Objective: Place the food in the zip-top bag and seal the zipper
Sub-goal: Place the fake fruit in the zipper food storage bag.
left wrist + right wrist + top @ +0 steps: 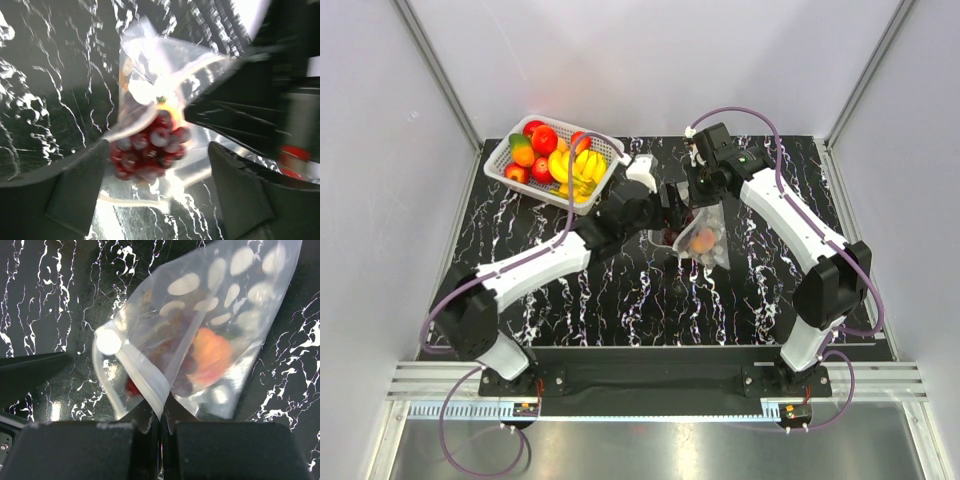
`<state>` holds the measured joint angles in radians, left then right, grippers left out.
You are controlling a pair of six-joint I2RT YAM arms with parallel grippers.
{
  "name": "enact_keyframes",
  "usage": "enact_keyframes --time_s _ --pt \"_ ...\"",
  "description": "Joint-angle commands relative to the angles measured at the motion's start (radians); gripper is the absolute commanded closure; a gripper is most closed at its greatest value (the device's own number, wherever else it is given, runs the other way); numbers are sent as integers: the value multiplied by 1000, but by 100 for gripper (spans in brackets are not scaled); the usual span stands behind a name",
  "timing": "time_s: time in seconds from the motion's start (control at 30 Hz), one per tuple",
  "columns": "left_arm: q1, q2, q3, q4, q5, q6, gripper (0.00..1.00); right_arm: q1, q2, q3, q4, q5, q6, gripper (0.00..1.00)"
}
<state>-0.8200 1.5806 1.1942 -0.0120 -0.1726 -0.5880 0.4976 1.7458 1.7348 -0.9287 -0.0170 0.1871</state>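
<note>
The clear dotted zip-top bag (708, 243) hangs over the middle of the mat. My right gripper (703, 192) is shut on its top edge, the zipper strip (146, 381) pinched between the fingertips (162, 415). Inside the bag (220, 310) are a pink-yellow peach (212, 355) and a dark grape bunch (176, 367). My left gripper (672, 205) is open just left of the bag. In the left wrist view the grape bunch (150, 150) shows through the plastic (150, 75) between and beyond the open fingers (157, 192), which hold nothing.
The white lattice basket (506, 172) with red, orange and yellow fruits, bananas among them, stands at the back left of the black marbled mat (620, 300). Grey walls close in both sides. The right arm's gripper body (245, 110) sits close to my left fingers.
</note>
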Motion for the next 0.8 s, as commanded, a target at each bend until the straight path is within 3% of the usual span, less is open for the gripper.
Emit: enact_keyframes --time_s 0.0,0.13,0.27,0.47,0.73,0.77 --pt "-4 -117 -5 -11 -2 66 10 9 -55 14 19 5 -3 100" --pt "13 -194 -44 -100 -28 123 7 10 -52 17 18 0 0 100" --pt "70 -215 -79 -170 42 151 9 9 -51 25 16 -8 3 100" --pt "168 -128 -100 -210 206 163 12 9 -48 35 11 -12 9 100" --pt "170 31 -62 -141 315 148 14 9 -46 43 10 -18 12 100" --pt "171 41 -59 -141 317 148 18 9 -45 43 8 -15 11 100"
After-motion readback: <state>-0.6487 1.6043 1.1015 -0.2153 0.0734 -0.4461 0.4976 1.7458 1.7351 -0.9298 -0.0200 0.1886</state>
